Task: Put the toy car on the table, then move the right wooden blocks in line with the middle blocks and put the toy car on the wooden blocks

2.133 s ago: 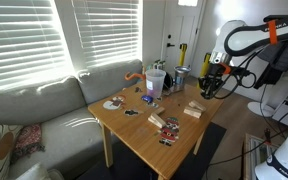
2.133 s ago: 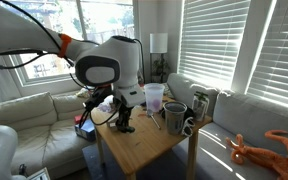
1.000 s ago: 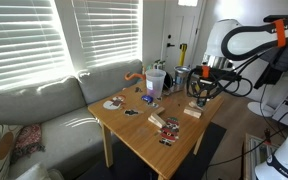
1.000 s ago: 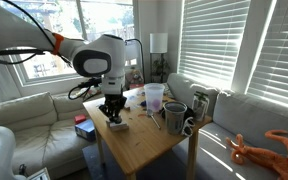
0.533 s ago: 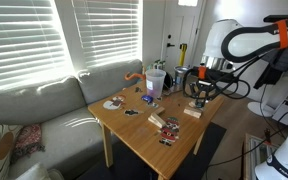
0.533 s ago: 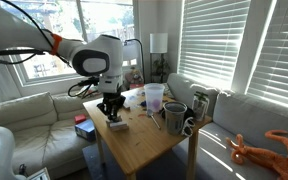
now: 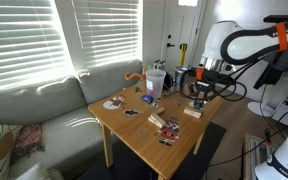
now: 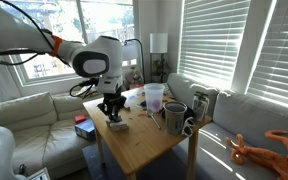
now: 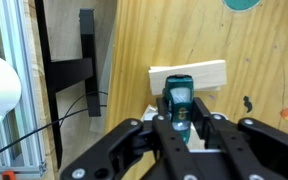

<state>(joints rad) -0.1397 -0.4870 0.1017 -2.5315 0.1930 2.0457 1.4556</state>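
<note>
My gripper is shut on the toy car, a small dark teal car with its windscreen facing up between the fingers. Right behind the car a pale wooden block lies flat near the table's edge. In both exterior views the gripper hangs low over the right wooden blocks at a corner of the light-wood table. More blocks lie near the table's middle.
A flat red-and-white figure cutout lies beside the middle blocks. A clear cup and grey metal containers stand at the back. The table edge drops off close to the block. A grey sofa borders the table.
The arm moved sideways at the same height over the right wooden blocks. Over the last half second it has barely moved, and the car stays held.
</note>
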